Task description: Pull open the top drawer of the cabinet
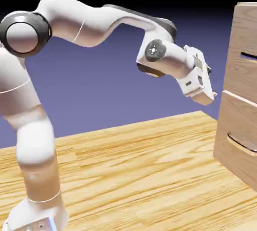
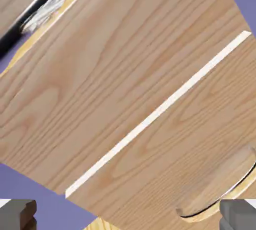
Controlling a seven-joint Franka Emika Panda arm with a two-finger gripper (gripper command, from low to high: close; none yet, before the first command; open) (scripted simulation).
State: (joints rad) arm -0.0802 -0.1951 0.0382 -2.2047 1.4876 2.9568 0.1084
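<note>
A yellowish wood-plank floor [image 1: 125, 164] fills the lower part of the exterior view, its grain running in long pale streaks, and behind it a plain blue-violet backdrop [image 1: 115, 84] darkens to black at the top. The cabinet [image 1: 238, 84], light brown and wood-grained, stands on that floor at the exterior view's right, cut off by the picture's edge. Its top drawer [image 1: 246, 34] sits above the lower drawer [image 1: 238, 134] — a pale line divides the two fronts — and carries a thin dark handle [image 1: 249, 56]; the lower one has a curved handle [image 1: 242, 144]. The gripper [image 1: 214, 94] is wide open with nothing between its fingers, near the cabinet and tilted. In the hand view the drawer fronts run diagonally, with backdrop showing at two corners and a scrap of floor at the bottom edge.
</note>
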